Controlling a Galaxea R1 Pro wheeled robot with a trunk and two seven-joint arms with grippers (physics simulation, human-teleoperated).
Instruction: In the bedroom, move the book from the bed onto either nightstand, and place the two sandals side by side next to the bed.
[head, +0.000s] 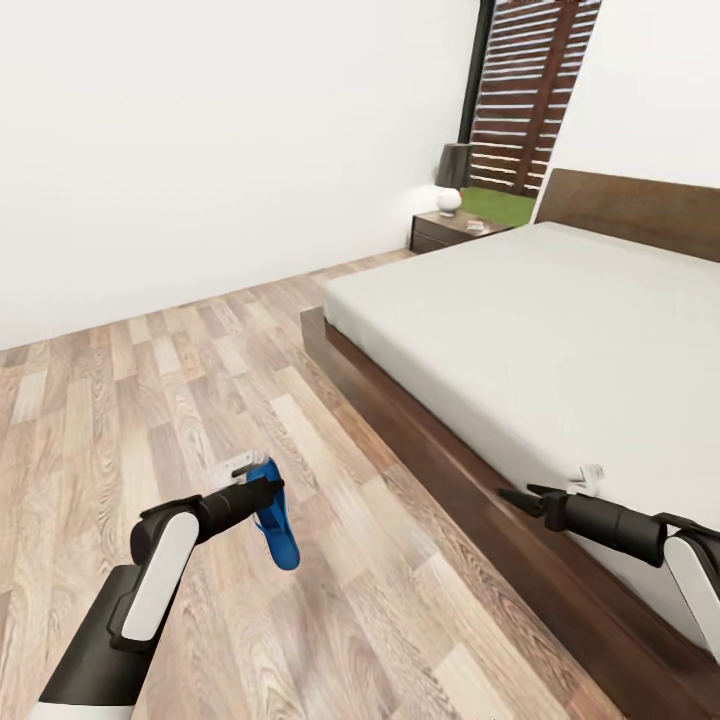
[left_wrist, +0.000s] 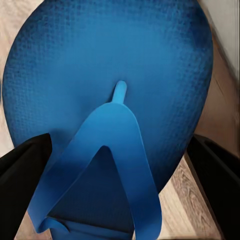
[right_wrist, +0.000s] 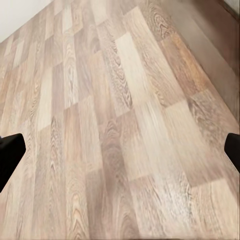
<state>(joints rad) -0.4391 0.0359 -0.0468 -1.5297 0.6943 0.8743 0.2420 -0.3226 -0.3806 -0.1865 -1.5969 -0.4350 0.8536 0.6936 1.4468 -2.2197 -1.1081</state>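
The left claw (head: 268, 492) is grasping a blue sandal (head: 277, 520) above the floor (head: 150, 400), near the bed (head: 540, 320). The right claw (head: 524, 497) hangs released. Next, I think, set it down beside the bed.

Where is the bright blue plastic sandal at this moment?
In the head view the bright blue plastic sandal is at lower left, at the left gripper, over the wood-plank floor beside the bed's dark wooden frame.

Both arms have glossy white shells over black joints and black tapering forearms. The left gripper (head: 268, 488) and right gripper (head: 515, 495) end in slim black fingers (left_wrist: 22, 167), matte and blunt-edged up close.
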